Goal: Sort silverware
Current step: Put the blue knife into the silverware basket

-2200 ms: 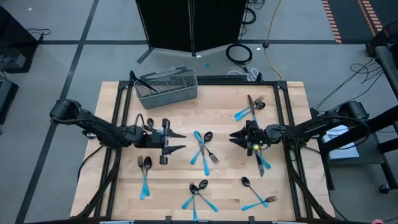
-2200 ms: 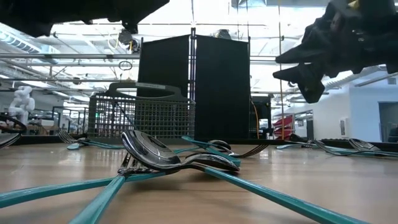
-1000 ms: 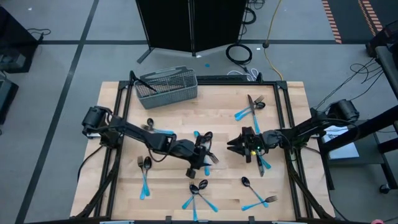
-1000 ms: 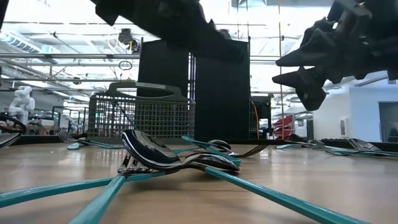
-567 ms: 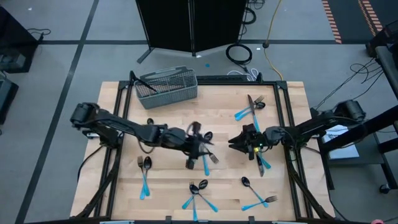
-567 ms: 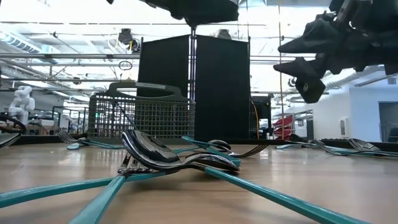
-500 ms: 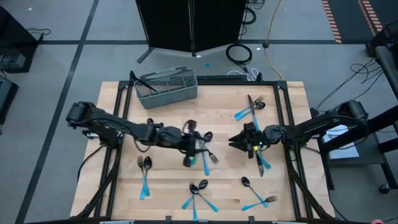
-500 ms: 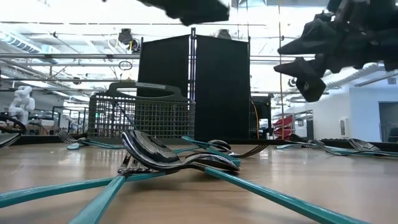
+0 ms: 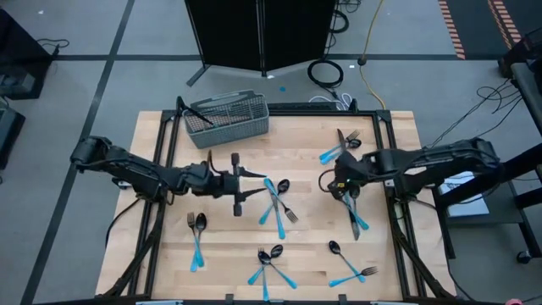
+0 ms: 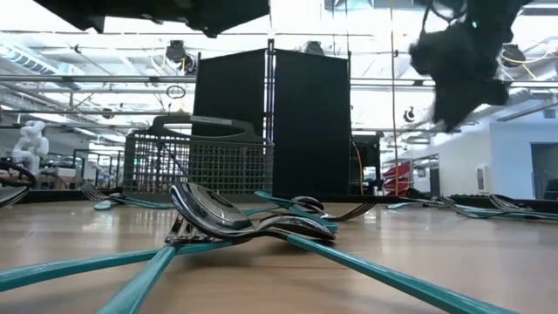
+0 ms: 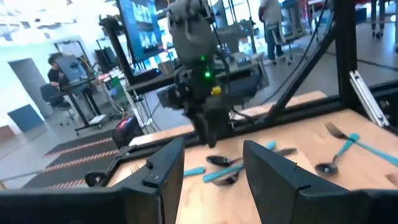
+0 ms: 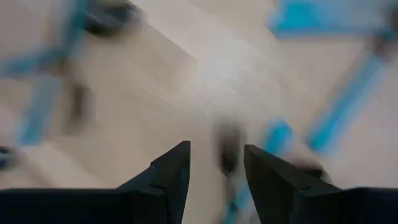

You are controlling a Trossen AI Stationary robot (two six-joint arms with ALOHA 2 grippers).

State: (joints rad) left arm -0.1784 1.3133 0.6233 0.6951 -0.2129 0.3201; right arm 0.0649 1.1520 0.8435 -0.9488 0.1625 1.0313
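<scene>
Near the table's (image 9: 169,258) middle, well clear of the mesh basket (image 9: 227,118), the left hand (image 9: 240,184) hovers, fingers parted and empty. Right hand (image 9: 340,181) points down over scattered blue-handled silverware (image 9: 276,203), fingers likewise parted, gripping nothing.

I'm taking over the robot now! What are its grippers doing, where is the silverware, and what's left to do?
Left gripper: open, empty, above the table left of the middle pile.
Right gripper: open, empty, over the right-side pile.
Silverware: lying in small piles all over the table.
Done: nothing picked up; what is inside the mesh basket cannot be told.
Left: sort every pile.
</scene>
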